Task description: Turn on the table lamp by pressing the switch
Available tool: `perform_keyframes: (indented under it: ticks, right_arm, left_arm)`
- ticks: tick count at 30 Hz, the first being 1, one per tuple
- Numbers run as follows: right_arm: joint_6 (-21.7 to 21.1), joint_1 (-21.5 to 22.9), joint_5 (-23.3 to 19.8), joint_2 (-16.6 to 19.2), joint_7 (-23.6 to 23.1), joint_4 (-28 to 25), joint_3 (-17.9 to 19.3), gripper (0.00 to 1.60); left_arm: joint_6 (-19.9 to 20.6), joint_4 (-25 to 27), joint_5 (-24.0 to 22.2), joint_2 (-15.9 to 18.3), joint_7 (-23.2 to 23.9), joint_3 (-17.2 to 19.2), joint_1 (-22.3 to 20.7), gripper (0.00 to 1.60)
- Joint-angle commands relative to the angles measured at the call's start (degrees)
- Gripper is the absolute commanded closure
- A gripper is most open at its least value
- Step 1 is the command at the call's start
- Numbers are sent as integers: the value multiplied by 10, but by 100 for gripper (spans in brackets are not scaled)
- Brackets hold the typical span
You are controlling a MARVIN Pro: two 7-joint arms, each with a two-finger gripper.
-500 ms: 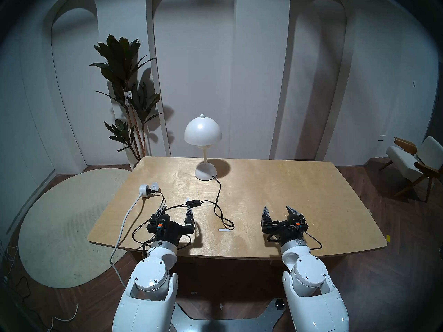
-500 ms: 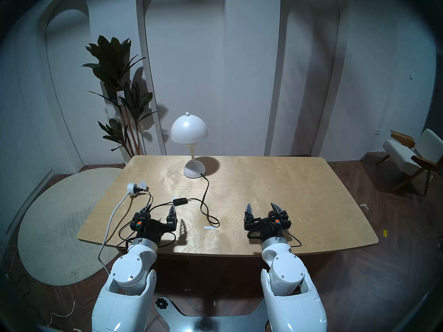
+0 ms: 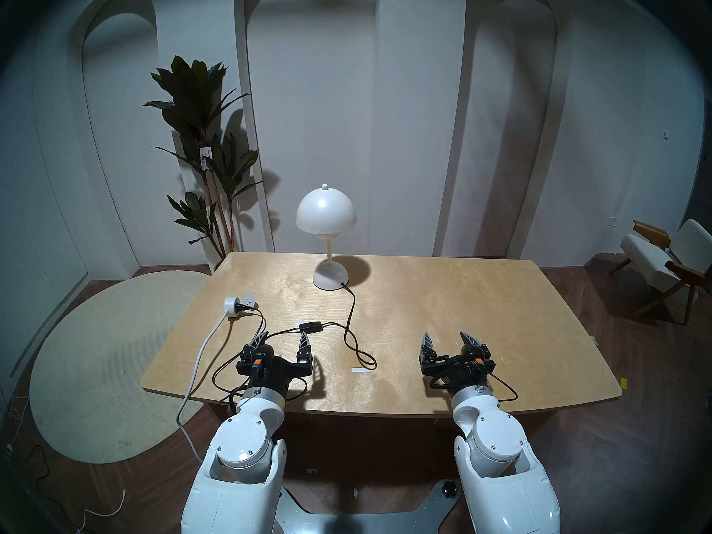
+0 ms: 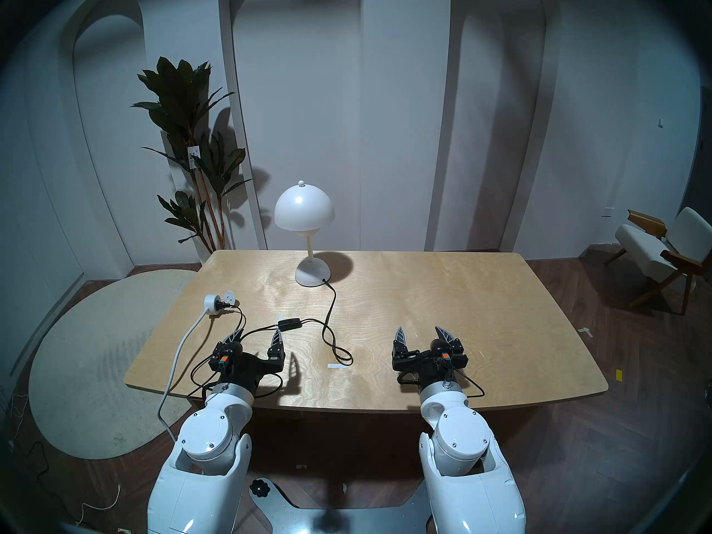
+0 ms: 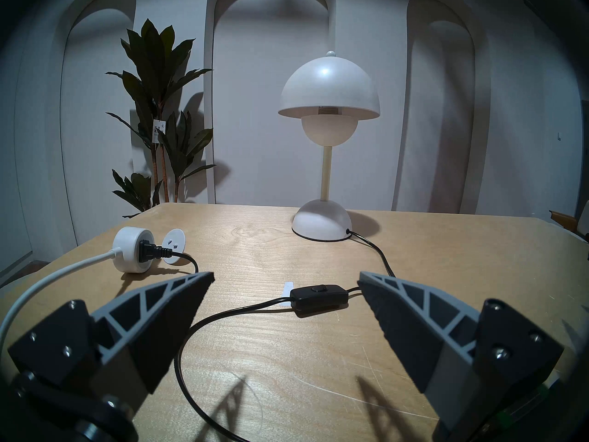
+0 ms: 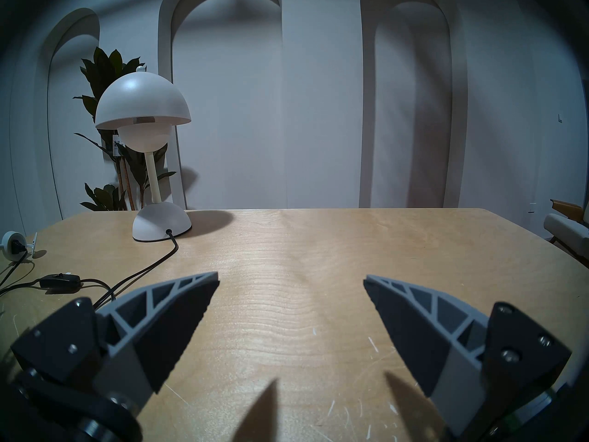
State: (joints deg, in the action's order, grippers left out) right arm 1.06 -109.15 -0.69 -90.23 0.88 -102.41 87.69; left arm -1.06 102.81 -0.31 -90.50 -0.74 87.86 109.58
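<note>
Left gripper (image 5: 287, 278) is sitting wide open, holding nothing; the switch (image 5: 319, 295) is lying just ahead, nearer its right finger, cord trailing under it. Lamp (image 5: 328, 144) looks unlit. I'd close up, nudge right, press one fingertip on the rocker.

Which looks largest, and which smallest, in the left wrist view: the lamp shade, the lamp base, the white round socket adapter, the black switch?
1. lamp shade
2. lamp base
3. switch and white round socket adapter: these look about alike, the switch longer, the adapter taller. Both lie nearer the camera than the lamp, so their true sizes are unsure.
</note>
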Motion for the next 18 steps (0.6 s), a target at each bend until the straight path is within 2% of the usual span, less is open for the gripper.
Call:
perform_keyframes:
  ticks: [1, 9, 15, 18]
  right_arm:
    - [2, 1, 1, 0, 0, -12, 0, 0]
    - [7, 4, 1, 0, 3, -10, 2, 0]
    - [14, 30, -19, 1, 10, -21, 32, 0]
    - [11, 46, -47, -7, 15, -15, 57, 0]
  left_arm:
    - [0, 12, 32, 10, -10, -9, -5, 0]
    - [5, 23, 55, 18, -14, -18, -29, 0]
    - [6, 22, 57, 18, -17, -24, -30, 0]
    - [7, 21, 50, 13, -20, -23, -27, 0]
